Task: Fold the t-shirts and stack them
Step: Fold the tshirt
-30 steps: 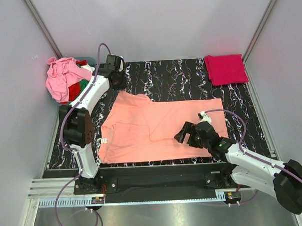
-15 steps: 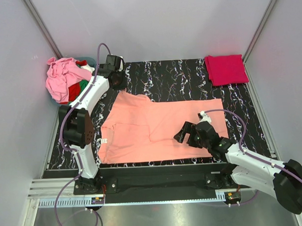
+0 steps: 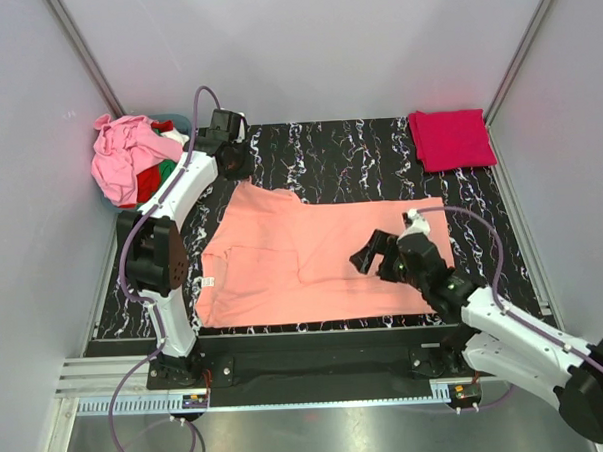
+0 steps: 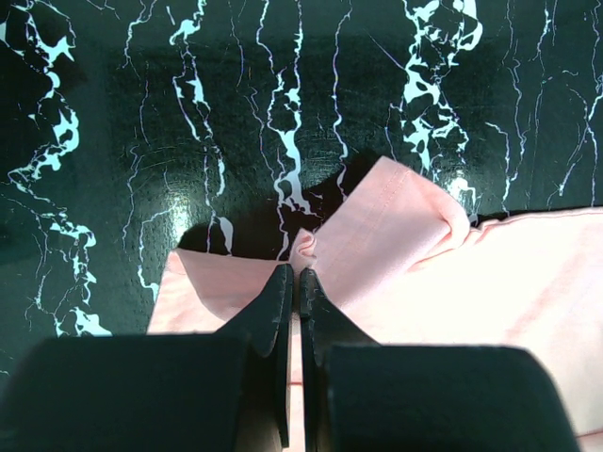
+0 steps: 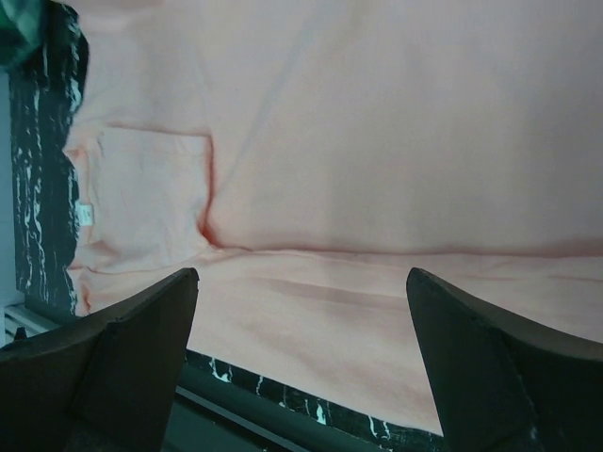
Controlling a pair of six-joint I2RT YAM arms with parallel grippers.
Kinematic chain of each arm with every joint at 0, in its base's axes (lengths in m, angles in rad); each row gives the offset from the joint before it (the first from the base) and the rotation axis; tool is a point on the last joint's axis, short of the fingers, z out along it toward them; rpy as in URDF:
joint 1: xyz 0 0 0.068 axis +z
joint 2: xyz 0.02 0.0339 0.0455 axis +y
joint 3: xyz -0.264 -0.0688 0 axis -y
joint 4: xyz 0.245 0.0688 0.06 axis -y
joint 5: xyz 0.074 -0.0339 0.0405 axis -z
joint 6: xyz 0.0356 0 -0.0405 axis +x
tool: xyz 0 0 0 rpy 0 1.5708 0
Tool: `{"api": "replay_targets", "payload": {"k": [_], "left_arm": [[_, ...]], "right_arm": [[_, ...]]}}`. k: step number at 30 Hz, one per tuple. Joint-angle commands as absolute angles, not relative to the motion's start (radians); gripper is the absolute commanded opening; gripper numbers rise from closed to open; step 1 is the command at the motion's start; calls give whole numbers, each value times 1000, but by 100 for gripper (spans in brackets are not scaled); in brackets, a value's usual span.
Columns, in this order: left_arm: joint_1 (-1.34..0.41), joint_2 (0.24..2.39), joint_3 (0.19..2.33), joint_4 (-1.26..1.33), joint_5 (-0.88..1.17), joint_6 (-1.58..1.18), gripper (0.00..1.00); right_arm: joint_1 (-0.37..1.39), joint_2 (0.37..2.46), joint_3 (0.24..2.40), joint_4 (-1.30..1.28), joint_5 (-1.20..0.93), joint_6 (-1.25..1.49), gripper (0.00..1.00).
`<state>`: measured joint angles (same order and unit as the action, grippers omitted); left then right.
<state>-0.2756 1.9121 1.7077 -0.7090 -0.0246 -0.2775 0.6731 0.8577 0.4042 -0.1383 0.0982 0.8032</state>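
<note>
- Salmon-orange t-shirt (image 3: 313, 261) lies spread flat across the middle of the black marbled table (image 3: 358, 148), one sleeve folded in on the left side.
- Left tool (image 3: 237, 174) is out at the shirt's far left corner. In the wrist view it (image 4: 294, 282) is clenched tight, jaws pressed together on a small puckered ridge of the salmon cloth right at the hem.
- Right tool (image 3: 371, 255) hangs over the shirt's right half, jaws spread wide and gripping nothing. From its own camera the two fingers (image 5: 122, 358) frame bare cloth, apart from the fabric.
- Crimson-pink t-shirt (image 3: 451, 138) sits folded in the far right corner, well apart from the action.
- Far left: a heap of shirts, light pink (image 3: 123, 159) on top, red and green peeking out beneath.
</note>
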Motion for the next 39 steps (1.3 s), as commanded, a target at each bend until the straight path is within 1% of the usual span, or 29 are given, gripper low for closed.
{"api": "replay_targets", "payload": {"k": [1, 2, 3, 4, 6, 7, 10, 13, 14, 18, 24, 39], "left_arm": [[-270, 1847, 1704, -680, -48, -265, 0], [-270, 1845, 1704, -678, -49, -265, 0], [-270, 1845, 1704, -677, -49, -265, 0], [-268, 1845, 1704, -678, -45, -267, 0], [-265, 1847, 1704, -678, -38, -270, 0], [-265, 1847, 1704, -678, -38, -270, 0], [-264, 1844, 1704, -675, -41, -270, 0], [-264, 1844, 1701, -675, -43, -268, 0], [-264, 1845, 1703, -675, -44, -268, 0], [-259, 1839, 1704, -676, -41, -270, 0], [-253, 1847, 1703, -675, -32, -272, 0], [-224, 1845, 1706, -675, -9, -285, 0]], "right_arm": [[632, 813, 617, -213, 228, 698, 100], [609, 831, 662, -242, 254, 675, 100], [541, 859, 754, -297, 256, 631, 100], [505, 927, 799, -326, 258, 612, 100], [422, 1000, 909, -391, 239, 569, 100], [337, 1065, 937, -402, 200, 563, 100], [221, 1159, 1014, -414, 140, 546, 100], [154, 1244, 1083, -423, 144, 531, 100], [94, 1268, 1101, -429, 131, 534, 100], [-32, 1437, 1210, -449, 46, 545, 96], [-84, 1620, 1336, -508, 28, 517, 95], [-161, 1890, 1557, -574, -25, 480, 95]]}}
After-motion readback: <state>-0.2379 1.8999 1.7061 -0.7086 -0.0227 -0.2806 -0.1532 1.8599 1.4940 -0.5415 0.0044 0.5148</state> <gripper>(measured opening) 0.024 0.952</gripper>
